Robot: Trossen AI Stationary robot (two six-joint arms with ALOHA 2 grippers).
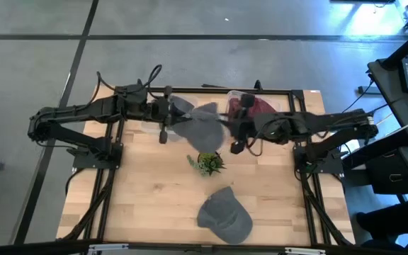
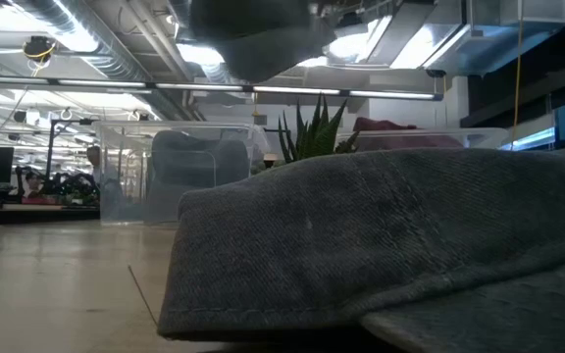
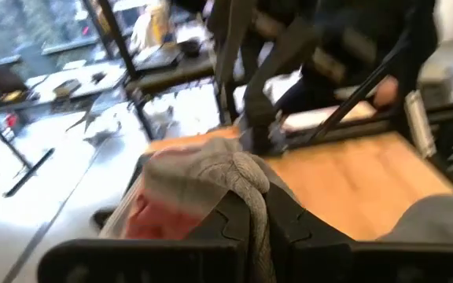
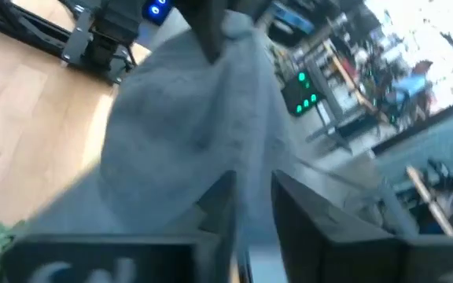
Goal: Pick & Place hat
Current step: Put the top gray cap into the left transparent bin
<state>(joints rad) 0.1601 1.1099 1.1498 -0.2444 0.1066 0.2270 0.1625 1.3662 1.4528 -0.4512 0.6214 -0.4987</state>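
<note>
A grey hat (image 1: 204,129) hangs in the air between both grippers, above the far middle of the table; the low view shows its underside (image 2: 253,39) at the top. My left gripper (image 1: 170,122) is shut on its left side and my right gripper (image 1: 234,133) is opening at its right side. A second grey hat (image 1: 224,212) lies flat on the table near the near edge and fills the low view's foreground (image 2: 390,245). My left gripper pinches a bunched fold of the grey hat's cloth (image 3: 252,196) between its two fingers, coming level from the table's left. The hat is lifted clear of the table. My right gripper is letting go of the hat's opposite edge (image 4: 252,185), its two fingers parted, coming level from the table's right. The cloth spreads away from the fingers toward the other arm.
A small green plant (image 1: 208,163) stands on the table just under and in front of the held hat. Two clear bins sit at the far edge, one holding grey cloth (image 1: 179,106), one holding a maroon hat (image 1: 252,106). Bare wood lies on the table's left and right.
</note>
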